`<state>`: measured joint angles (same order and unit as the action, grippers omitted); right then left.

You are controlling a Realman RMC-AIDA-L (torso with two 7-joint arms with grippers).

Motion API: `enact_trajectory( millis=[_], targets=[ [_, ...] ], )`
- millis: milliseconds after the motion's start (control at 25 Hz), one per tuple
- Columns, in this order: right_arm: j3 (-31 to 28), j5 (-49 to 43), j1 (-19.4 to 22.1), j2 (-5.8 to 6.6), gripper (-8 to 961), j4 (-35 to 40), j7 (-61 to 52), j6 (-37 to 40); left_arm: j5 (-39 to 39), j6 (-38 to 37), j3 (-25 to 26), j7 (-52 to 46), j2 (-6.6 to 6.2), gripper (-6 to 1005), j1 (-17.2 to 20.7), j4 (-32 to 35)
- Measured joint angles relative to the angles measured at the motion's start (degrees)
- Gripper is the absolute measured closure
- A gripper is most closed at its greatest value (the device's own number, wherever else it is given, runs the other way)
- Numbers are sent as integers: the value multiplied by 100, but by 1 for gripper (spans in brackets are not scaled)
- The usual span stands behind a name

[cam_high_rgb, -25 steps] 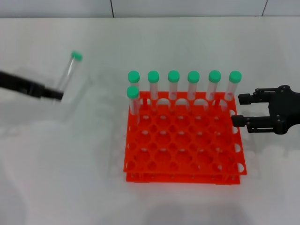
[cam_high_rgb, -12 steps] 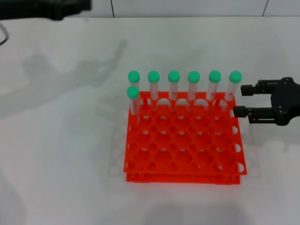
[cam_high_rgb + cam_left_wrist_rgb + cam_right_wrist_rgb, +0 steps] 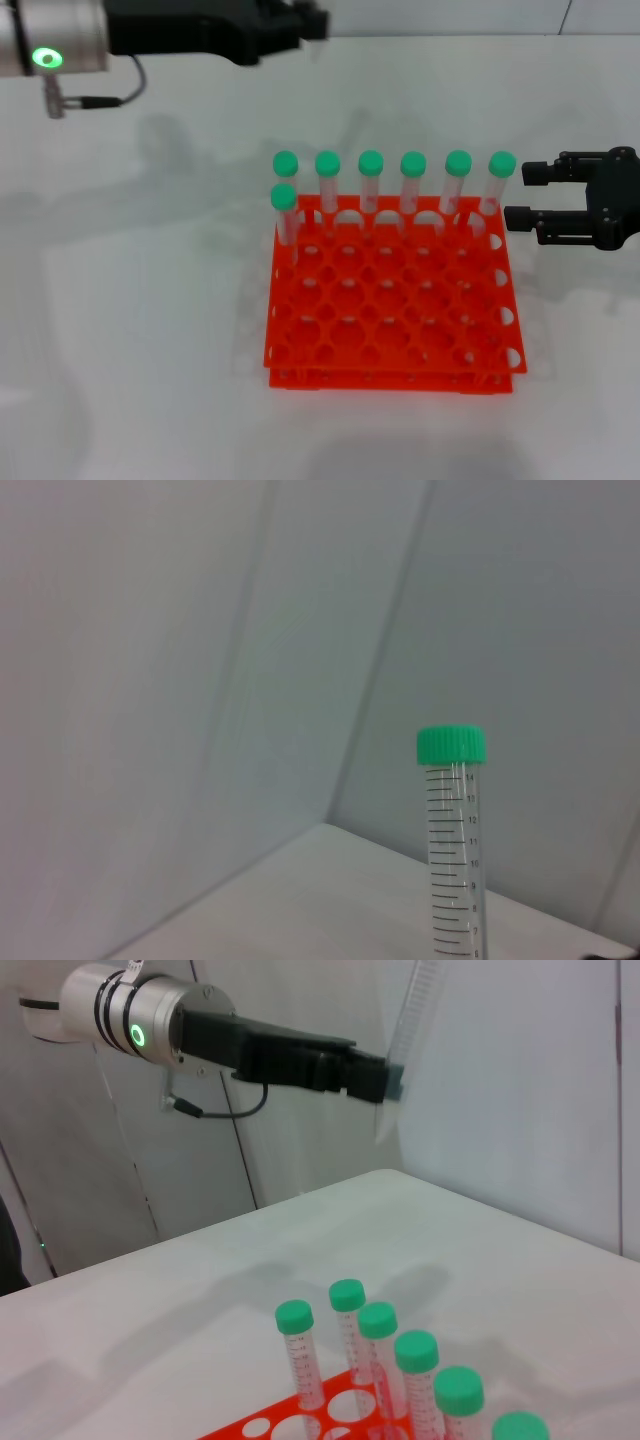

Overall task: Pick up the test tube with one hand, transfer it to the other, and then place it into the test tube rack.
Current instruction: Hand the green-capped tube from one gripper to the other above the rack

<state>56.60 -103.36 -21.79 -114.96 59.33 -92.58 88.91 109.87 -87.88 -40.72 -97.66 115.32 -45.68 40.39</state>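
My left gripper, on the arm with the green ring light, is raised beyond the rack's far left corner and is shut on the test tube. The left wrist view shows the tube upright with its green cap. In the right wrist view the left gripper holds the clear tube, whose cap is cut off by the frame edge. The orange-red rack sits in the middle of the table. My right gripper is open and empty just right of the rack's far right corner.
Several green-capped tubes stand in the rack's back row, and one stands in the second row at the left. They also show in the right wrist view. A wall runs along the table's far edge.
My left arm has lifted the tube from the table's left side and swung it right along the far edge. My right gripper has barely moved.
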Motion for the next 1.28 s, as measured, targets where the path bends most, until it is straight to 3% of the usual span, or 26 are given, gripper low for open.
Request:
enact_trajectory(
  millis=[440,680,1280],
  targets=[
    [-54,1,-34,18,293,0,20,-41,-63,-71,-1047,161,176,804,-91,-140],
    [-211,1,-7,5,293,0,78,-10,-30,-103,-1090,178,221,804,-37,-176],
    [-238,0,-28,-12,293,45,62,-37,143,-326,-1131,393,188,803,137,-334]
  ],
)
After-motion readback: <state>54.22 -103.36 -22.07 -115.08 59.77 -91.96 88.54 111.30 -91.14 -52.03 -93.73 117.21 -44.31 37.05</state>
